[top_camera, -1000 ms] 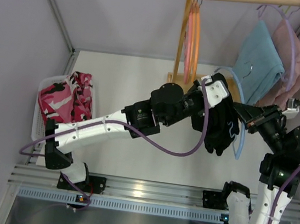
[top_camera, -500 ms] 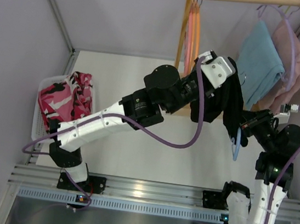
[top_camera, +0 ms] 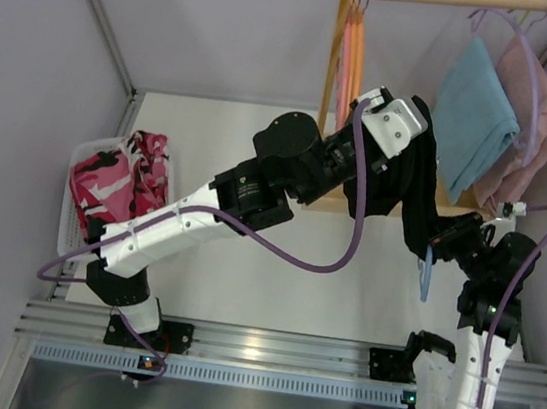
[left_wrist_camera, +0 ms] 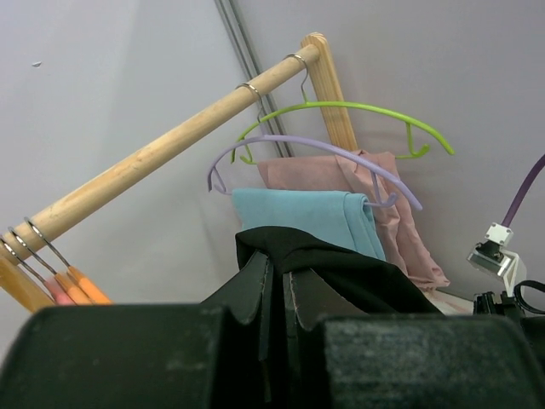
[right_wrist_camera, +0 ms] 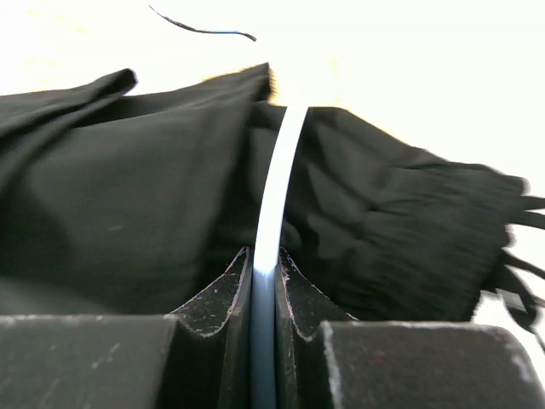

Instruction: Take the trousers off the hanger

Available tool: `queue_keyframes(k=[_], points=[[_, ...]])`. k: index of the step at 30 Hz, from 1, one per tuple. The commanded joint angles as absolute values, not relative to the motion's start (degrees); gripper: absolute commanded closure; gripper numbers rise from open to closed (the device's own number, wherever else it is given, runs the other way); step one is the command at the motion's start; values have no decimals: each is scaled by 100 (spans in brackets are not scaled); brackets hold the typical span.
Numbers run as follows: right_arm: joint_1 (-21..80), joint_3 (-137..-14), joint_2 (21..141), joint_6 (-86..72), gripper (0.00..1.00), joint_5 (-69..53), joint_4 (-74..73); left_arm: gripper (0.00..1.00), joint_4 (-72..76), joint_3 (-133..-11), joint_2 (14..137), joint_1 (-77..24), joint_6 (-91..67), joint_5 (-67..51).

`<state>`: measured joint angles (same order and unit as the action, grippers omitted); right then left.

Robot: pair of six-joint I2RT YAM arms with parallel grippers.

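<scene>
Tight pinch from the left gripper (left_wrist_camera: 277,298), jaws closed on a fold of the black trousers (left_wrist_camera: 341,264): plain dark cloth, bunched at the fingers and draping down. The right gripper (right_wrist_camera: 262,285) is clamped on the pale blue hanger (right_wrist_camera: 277,170), whose thin bar runs up across the black fabric. The garment hangs in the air over the far right part of the table (top_camera: 242,291). At the left edge, the camouflage trousers (top_camera: 115,184), pink, white and black, lie crumpled in the white basket (top_camera: 67,223).

Soft even light, wrist background blown out, cloth behind right pincer (right_wrist_camera: 264,256) partly blurred
</scene>
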<state>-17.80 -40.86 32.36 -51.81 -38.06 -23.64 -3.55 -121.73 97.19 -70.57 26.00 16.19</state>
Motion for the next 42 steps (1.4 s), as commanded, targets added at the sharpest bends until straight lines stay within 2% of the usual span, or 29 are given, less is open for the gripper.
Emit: queue_keyframes(k=[1, 9, 13, 20, 28, 42], points=[[-1846, -3946, 3138, -4694, 100, -3472, -2355, 100, 501, -12700, 9518, -7093, 2777, 1696], [-1854, -3762, 3120, -4307, 100, -3217, -2452, 100, 501, -13227, 9624, -7102, 2971, 1714], [-1854, -3762, 3120, -4263, 100, -3190, -2452, 100, 492, -13123, 9467, -7110, 2997, 1591], [-1846, -4087, 3208, -4271, 100, -3234, -2461, 100, 527, -11315, 8482, -7128, 3146, 958], [-1846, -4227, 3217, -4245, 100, -3261, -2540, 100, 606, -10424, 7796, -7110, 3137, 1607], [-1846, -4421, 3322, -4096, 100, -3234, -2646, 100, 132, -10327, 6970, -5380, 2338, 1889]])
